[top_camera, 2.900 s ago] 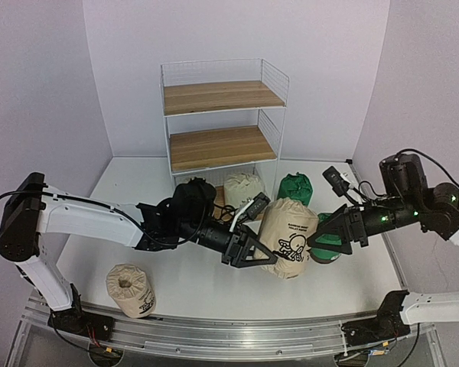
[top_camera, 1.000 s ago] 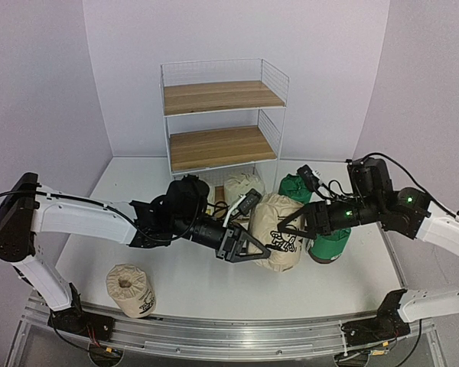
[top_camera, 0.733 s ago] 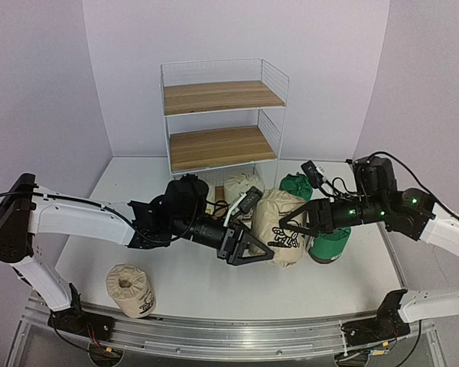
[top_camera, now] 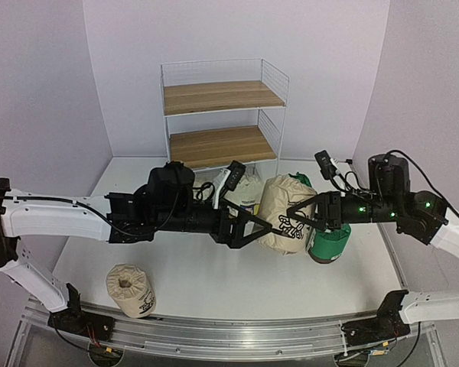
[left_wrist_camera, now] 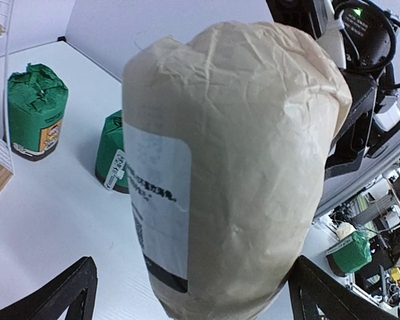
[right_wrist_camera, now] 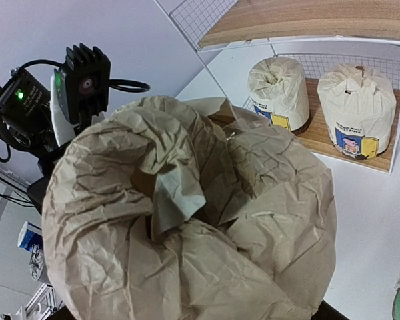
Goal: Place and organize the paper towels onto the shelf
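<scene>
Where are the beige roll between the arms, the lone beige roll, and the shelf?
Middle beige roll (top_camera: 279, 200): top view, plain wrapper above print.
Lone beige roll (top_camera: 130, 290): top view, middle of wrapper.
Shelf (top_camera: 222, 97): top view, bare upper board.

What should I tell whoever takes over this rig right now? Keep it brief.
Left end effector open, straddling a beige roll; right end effector at its other side, grip unclear.
Done: two white rolls on the shelf's bottom board.
Remaining: this beige roll, the other beige roll standing on the table, two green rolls standing on it.
</scene>
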### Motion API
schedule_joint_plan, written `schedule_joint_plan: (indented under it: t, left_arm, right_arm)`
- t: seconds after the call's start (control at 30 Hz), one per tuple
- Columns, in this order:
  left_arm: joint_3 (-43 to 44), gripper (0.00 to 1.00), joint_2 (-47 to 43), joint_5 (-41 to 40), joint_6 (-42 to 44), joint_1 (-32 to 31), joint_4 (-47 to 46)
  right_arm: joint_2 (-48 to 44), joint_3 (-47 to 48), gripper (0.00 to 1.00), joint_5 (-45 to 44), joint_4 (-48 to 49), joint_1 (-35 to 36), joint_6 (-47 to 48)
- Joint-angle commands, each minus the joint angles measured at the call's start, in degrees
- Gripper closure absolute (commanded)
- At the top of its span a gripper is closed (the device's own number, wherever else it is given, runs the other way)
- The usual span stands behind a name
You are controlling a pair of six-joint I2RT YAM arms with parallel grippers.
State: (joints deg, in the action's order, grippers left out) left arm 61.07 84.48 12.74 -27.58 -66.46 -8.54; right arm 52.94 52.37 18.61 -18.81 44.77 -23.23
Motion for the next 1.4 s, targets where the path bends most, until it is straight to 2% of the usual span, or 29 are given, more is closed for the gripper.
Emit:
schedule_joint_plan:
  t: [0.0, 0.3, 0.53, 0.63, 0.77, 1.37]
  left_arm:
    - [-1.7, 0.0, -5.4, -8.3, -0.7, 0.6, 3.2]
    - [-7.7, 0.0, -18.0, -20.9, -5.8, 0.6, 12.1]
    - [-9.9, 0.0, -24.9, -30.3, -11.0, 0.6, 20.2]
    - [-11.2, 0.0, -27.5, -31.6, -12.1, 0.6, 21.6]
    - [-11.8, 0.0, -29.1, -32.7, -13.1, 0.7, 23.3]
    - [-12.4, 0.0, -30.1, -34.6, -14.9, 0.6, 27.3]
  right_arm:
    - [-1.0, 3.6, 1.0, -3.9, 2.1, 0.4, 3.1]
    - [9.7, 14.4, 1.0, -17.6, 3.2, 0.5, 12.2]
    - [18.8, 17.6, 1.0, -27.2, 15.1, 0.7, 17.0]
    - [20.7, 16.2, 1.0, -29.7, 23.3, 1.1, 19.6]
    - [22.5, 15.8, 1.0, -32.1, 29.3, 1.6, 22.1]
    - [30.7, 17.4, 1.0, -36.6, 39.4, 1.9, 28.6]
